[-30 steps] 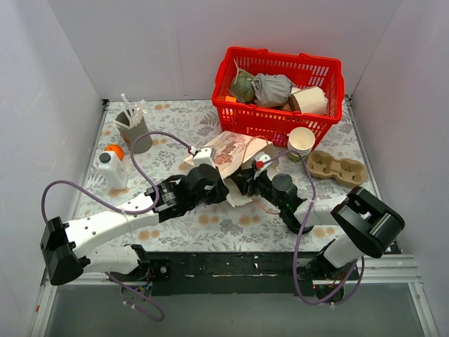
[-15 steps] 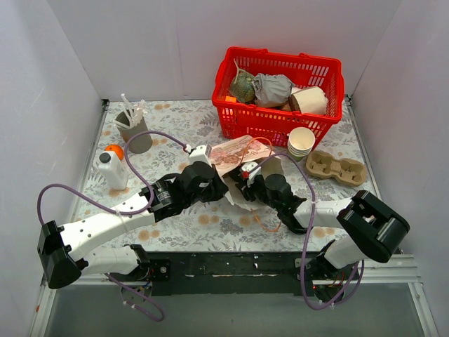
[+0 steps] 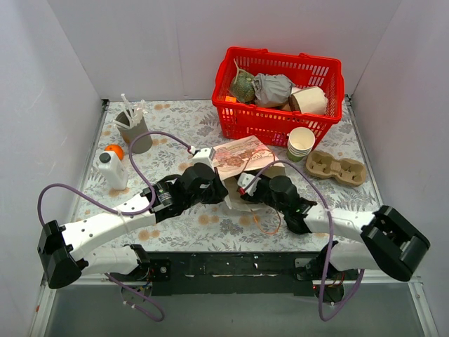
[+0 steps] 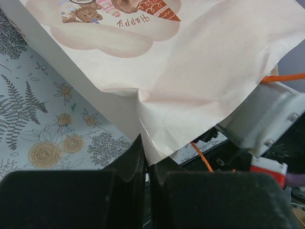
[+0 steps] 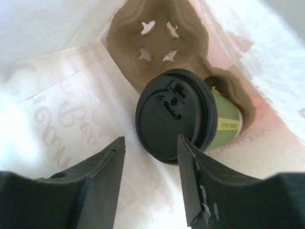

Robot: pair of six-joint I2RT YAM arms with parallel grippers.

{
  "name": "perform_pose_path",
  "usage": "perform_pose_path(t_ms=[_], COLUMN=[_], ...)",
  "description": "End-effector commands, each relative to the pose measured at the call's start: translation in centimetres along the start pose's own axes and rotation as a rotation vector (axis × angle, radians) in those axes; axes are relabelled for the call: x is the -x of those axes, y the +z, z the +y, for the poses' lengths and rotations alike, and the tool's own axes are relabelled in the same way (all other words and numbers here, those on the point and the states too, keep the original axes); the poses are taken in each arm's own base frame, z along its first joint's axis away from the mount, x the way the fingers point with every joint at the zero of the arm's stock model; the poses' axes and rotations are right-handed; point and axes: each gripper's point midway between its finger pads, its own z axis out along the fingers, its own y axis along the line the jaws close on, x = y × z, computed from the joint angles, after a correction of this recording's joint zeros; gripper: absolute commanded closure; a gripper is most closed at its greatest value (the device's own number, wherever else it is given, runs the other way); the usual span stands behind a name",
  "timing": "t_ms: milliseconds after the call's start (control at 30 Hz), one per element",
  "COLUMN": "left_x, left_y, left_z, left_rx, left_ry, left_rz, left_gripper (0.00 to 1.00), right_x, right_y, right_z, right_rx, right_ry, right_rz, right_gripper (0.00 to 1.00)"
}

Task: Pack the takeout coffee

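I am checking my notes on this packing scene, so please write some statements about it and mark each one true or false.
1. The left pincer is shut on the edge of the paper bag. True.
2. A stack of cream cups stands beside the red basket. True.
3. The takeout coffee lies in the red basket. False: it sits in a cardboard carrier inside the paper bag.
4. The right pincer is clamped on the coffee. False: its jaws stand open in front of the black lid.
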Motion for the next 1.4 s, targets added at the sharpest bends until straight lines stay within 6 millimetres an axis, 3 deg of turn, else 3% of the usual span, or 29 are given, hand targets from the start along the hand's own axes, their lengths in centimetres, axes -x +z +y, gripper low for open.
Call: perform_pose_path(t_ms=[0,100,133,200,233,533,900,1033,1333,1367], left_x=[0.3,0.4,0.4,0.5,0.5,0.5,-0.2,-0.1,-0.8,-0.9], left_y=[-0.3,-0.5,-0.5,-0.6,-0.6,-0.7,-1.4,-1.4,-1.3,-1.3], left_z=[-0.2,-0.8,-0.9,-1.0,-1.0,-1.3,-2.3,-2.2,-2.2,-2.3], left_rx=[-0.023,-0.053,-0.059,-0.066,-0.067,-0.092,-0.167,-0.164,-0.184,-0.187], left_ry=[0.035,0.051,0.058,0.072,0.081,0.145,0.191,0.197,0.21,0.213], left_rz=[-0.001,-0.001,-0.001,0.003,0.004,0.013,0.048,0.043,0.069,0.073], left_gripper=[1.0,1.0,1.0,1.0,1.0,1.0,1.0,1.0,1.0,1.0], right_x=[1.2,1.5,0.3,0.2,-0.7,1.8,3.2,2.1,0.8,0.6], right_y=[-2.0,-2.4,-2.2,-1.7,-1.5,-1.5,0.1,0.8,1.3,1.3], right_z=[-0.4,-1.8,-1.7,-2.2,-2.7,-4.0,-5.3,-5.8,-7.1,-7.2], right_rx=[0.001,-0.046,-0.035,-0.026,-0.049,-0.107,-0.176,-0.166,-0.176,-0.177], right_ry=[-0.156,-0.25,-0.282,-0.386,-0.412,-0.591,-0.587,-0.537,-0.456,-0.45], right_rz=[-0.069,-0.056,0.002,0.054,0.114,0.038,-0.008,0.011,0.002,0.004], right_gripper=[0.42,0.41,0.41,0.41,0.42,0.41,0.38,0.38,0.5,0.57])
